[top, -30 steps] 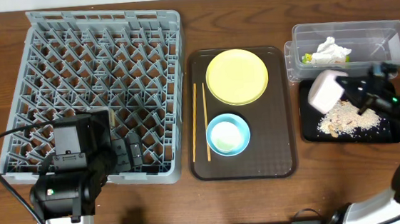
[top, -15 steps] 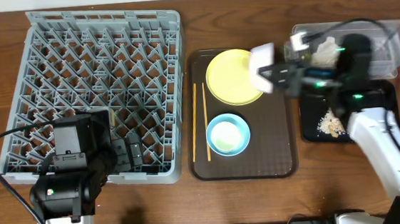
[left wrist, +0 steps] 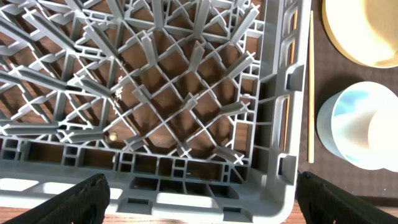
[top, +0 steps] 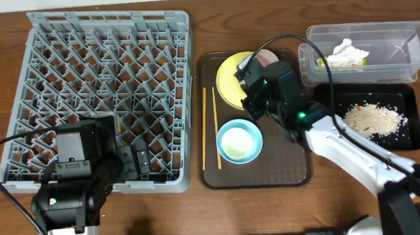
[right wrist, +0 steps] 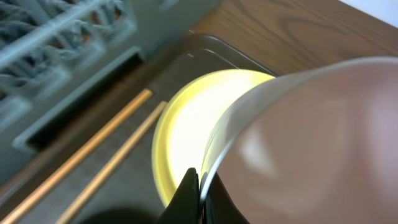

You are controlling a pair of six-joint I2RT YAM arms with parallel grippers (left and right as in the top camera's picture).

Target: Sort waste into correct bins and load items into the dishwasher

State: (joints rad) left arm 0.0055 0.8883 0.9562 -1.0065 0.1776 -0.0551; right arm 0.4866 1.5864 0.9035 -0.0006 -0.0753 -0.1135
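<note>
My right gripper [top: 255,75] is shut on the rim of the white bowl [top: 267,55] and holds it tilted over the yellow plate [top: 228,82]. In the right wrist view the fingertips [right wrist: 189,186] pinch the bowl's rim [right wrist: 311,137] above the plate [right wrist: 183,124]. The light blue bowl [top: 240,141] sits in front of the plate, with something white inside it. The chopsticks [top: 212,128] lie at the left. My left gripper [left wrist: 202,196] is open and empty over the front right corner of the grey dish rack [top: 102,81].
The brown serving tray [top: 292,163] carries the plate, the blue bowl and the chopsticks. The clear tub [top: 391,39] holds the crumpled paper wrapper [top: 348,54]. The black tray [top: 414,137] holds the rice crumbs [top: 375,118]. My right arm spans from the front right to the serving tray.
My right gripper has carried the white bowl left, from over the black tray to above the yellow plate. The crumbs now lie uncovered in the black tray. The left arm has not moved.
</note>
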